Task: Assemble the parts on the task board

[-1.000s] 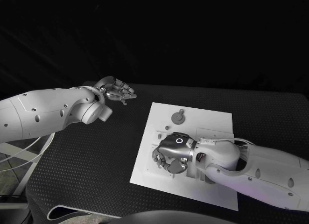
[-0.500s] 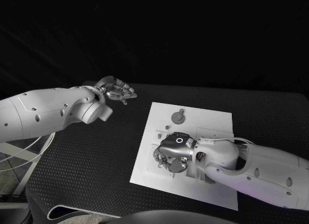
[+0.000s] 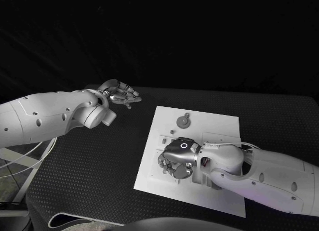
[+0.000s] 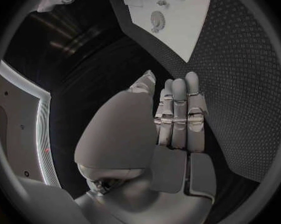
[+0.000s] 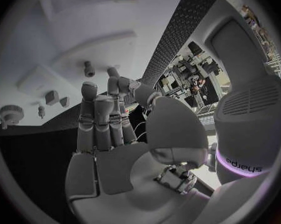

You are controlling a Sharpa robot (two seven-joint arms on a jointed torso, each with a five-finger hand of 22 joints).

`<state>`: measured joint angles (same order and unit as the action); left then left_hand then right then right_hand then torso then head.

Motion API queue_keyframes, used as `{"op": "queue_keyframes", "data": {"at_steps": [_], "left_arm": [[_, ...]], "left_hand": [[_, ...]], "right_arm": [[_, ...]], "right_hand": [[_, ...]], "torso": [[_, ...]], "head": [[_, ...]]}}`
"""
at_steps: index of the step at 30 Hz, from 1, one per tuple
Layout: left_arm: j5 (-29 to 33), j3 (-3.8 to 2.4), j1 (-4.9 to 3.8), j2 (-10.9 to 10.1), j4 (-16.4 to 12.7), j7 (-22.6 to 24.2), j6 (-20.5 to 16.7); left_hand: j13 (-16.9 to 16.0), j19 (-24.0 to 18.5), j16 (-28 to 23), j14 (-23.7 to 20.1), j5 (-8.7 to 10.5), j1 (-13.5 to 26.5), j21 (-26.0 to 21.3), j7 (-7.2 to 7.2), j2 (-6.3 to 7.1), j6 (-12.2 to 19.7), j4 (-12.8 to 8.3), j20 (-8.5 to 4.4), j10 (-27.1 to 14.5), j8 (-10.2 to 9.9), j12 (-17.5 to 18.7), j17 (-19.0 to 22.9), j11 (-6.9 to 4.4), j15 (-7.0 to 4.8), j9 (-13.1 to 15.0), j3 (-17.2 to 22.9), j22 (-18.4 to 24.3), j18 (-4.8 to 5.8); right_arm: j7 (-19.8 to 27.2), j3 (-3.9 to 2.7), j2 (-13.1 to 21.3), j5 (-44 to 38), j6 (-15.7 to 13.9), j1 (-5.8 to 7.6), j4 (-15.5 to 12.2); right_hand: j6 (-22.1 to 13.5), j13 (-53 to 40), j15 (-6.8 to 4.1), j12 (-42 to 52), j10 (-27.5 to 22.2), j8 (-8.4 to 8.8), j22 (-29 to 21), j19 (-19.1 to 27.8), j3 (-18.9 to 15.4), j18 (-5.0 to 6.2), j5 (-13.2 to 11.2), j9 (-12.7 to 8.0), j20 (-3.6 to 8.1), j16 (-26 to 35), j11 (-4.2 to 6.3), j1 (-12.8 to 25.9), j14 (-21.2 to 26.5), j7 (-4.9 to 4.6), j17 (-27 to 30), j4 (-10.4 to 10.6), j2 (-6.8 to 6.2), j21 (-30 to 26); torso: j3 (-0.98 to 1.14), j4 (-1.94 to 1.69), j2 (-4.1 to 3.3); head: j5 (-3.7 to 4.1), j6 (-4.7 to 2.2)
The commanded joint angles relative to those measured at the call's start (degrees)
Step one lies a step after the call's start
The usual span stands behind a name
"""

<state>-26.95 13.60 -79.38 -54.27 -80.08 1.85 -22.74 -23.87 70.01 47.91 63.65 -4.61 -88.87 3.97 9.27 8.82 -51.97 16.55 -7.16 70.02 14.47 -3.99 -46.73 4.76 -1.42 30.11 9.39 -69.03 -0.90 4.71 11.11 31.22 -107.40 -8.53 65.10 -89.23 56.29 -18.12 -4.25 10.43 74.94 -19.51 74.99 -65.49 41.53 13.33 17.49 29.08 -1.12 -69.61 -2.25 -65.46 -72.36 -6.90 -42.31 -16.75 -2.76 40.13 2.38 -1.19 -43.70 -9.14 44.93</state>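
The right hand (image 3: 175,161) hovers low over the task board (image 3: 215,126); whether it holds a part I cannot tell. The round part (image 3: 183,120) lies loose on the board, so assembly looks unfinished. The left hand (image 3: 120,93) waits beside the board, fingers curled on nothing.

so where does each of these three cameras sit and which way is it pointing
Head view: on the robot's head, looking down at the black table and the task board; both white arms show, the left robot hand off the board, the right robot hand over it.
Left wrist view: behind the left robot hand, facing across the table toward the task board.
Right wrist view: behind the right robot hand, facing the task board close up.
Shared: all three show the board and its round toothed part.
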Motion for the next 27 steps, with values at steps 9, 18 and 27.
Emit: {"op": "queue_keyframes", "data": {"at_steps": [9,18,27], "left_arm": [[0.3,-0.04,-0.09,0.1,0.1,0.2,0.4],[0.3,-0.04,-0.09,0.1,0.1,0.2,0.4],[0.3,-0.04,-0.09,0.2,0.1,0.0,0.5]], "left_hand": [[0.1,-0.5,-0.2,-0.4,0.22,0.6,-0.1,0.19,0.01,-0.1,0.0,0.06,-0.5,0.1,0.2,0.1,-0.01,-0.03,-0.1,-0.1,0.1,-0.99],[0.1,-0.4,-0.2,-0.4,0.22,0.7,-0.1,0.2,0.0,-0.1,0.1,0.07,-0.5,0.1,0.1,0.1,0.0,-0.02,-0.1,-0.1,0.1,-0.99],[0.1,-0.4,-0.2,-0.4,0.23,0.8,-0.1,0.21,-0.01,0.0,0.1,0.08,-0.5,0.1,0.1,0.1,0.01,-0.02,-0.1,0.0,0.1,-0.99]], "right_arm": [[0.8,0.26,-0.1,1.0,1.1,-0.09,-0.3],[0.8,0.29,-0.3,1.0,0.9,-0.12,0.0],[1.1,0.37,-0.8,1.0,1.0,-0.44,0.8]], "right_hand": [[2.5,-0.1,-0.06,-0.3,0.1,-1.2,0.9,-0.1,0.5,1.67,0.2,1.6,0.33,0.3,0.18,0.0,-0.2,0.73,0.1,0.0,0.05,0.3],[2.5,-0.1,-0.07,-0.3,0.1,-1.18,0.9,-0.1,0.5,1.67,0.3,1.6,0.33,0.4,0.19,0.1,-0.2,0.73,0.1,0.0,0.07,0.2],[2.5,-0.1,-0.07,-0.3,0.2,-1.16,0.9,-0.1,0.5,1.67,0.2,1.7,0.32,0.4,0.19,0.1,-0.2,0.73,0.1,0.0,0.07,0.2]], "torso": [[0.04,0.04,0.01],[0.03,0.01,0.01],[0.0,-0.01,0.0]], "head": [[-0.19,0.42],[-0.14,0.41],[-0.14,0.42]]}}
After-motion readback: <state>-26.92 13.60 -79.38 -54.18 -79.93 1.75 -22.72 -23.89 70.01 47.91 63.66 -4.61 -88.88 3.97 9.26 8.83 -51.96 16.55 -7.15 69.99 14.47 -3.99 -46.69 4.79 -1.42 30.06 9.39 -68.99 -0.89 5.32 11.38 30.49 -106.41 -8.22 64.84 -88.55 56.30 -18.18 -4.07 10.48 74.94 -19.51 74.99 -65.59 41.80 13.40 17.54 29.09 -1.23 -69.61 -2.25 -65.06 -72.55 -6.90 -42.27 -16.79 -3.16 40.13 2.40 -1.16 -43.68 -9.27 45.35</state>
